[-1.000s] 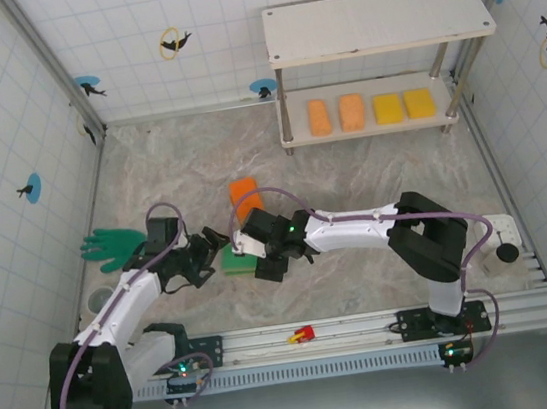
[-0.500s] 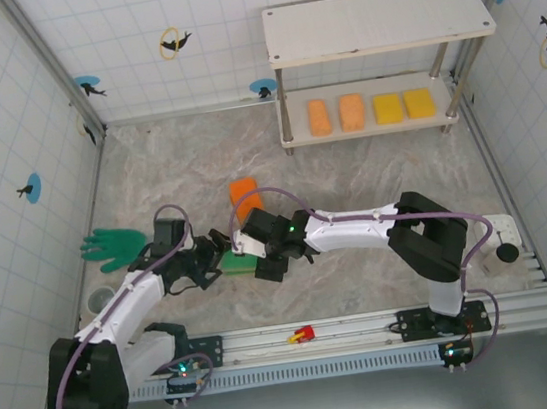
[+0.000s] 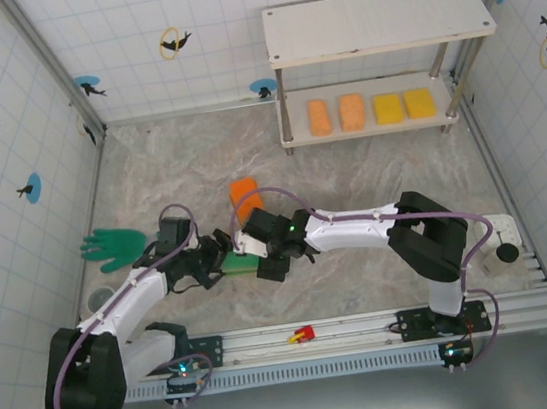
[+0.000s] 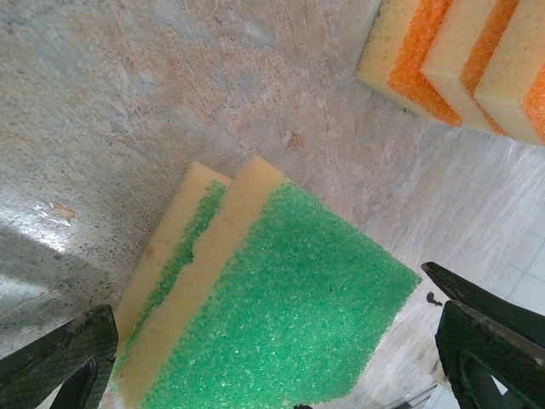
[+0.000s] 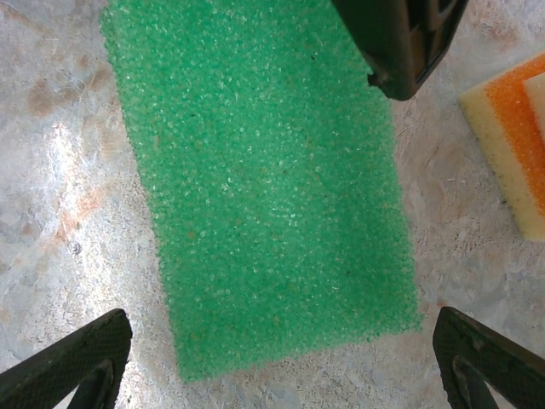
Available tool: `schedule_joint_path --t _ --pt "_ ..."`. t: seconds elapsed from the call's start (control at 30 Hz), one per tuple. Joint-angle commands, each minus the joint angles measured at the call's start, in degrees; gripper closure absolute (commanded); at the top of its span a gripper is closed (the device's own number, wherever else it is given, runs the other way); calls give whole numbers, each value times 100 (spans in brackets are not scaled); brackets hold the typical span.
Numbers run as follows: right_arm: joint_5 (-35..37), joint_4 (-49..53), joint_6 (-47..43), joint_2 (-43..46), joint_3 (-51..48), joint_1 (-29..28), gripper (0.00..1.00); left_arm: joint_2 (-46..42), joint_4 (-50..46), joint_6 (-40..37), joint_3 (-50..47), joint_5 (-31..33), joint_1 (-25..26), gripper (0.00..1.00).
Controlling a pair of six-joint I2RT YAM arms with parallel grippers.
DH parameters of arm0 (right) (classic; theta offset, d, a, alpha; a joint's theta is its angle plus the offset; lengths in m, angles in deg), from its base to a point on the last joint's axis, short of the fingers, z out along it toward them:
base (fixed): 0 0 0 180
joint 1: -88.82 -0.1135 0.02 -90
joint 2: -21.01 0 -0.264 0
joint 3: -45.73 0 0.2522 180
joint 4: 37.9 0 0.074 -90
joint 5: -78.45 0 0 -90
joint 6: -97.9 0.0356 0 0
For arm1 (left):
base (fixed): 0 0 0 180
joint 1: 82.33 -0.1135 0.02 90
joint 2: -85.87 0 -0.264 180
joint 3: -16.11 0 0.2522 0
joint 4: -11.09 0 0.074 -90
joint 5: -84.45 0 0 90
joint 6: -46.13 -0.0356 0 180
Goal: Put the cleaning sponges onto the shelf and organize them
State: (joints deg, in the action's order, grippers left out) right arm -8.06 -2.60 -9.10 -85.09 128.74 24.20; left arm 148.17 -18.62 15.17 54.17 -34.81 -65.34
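You had the left pincer (image 4: 268,349) and right pincer (image 5: 277,362) spread wide over the flat green-topped foam sponges (image 4: 289,281), likely to grab one.

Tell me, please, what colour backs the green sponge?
The green rectangular sponge has pale yellow foam; left wrist view.

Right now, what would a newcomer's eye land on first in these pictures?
The bright green-topped rectangular foam sponges, stacked mid-floor, where the left gripper and right gripper both straddle them with jaws spread. Next, the row of two orange and two yellow sponges on the lower tier of the off-white two-tier shelf at far right.
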Motion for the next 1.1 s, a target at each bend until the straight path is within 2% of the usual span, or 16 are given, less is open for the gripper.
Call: schedule_joint_path --t 0.0,0.37,1.07 --pt "31 -67 -31 71 1 47 6 69 179 105 57 -80 143 3" --pt "64 -88 -164 96 -76 214 6 449 538 307 229 63 570 3" --pt "3 -79 -371 220 -184 631 6 1119 1063 440 647 148 919 3"
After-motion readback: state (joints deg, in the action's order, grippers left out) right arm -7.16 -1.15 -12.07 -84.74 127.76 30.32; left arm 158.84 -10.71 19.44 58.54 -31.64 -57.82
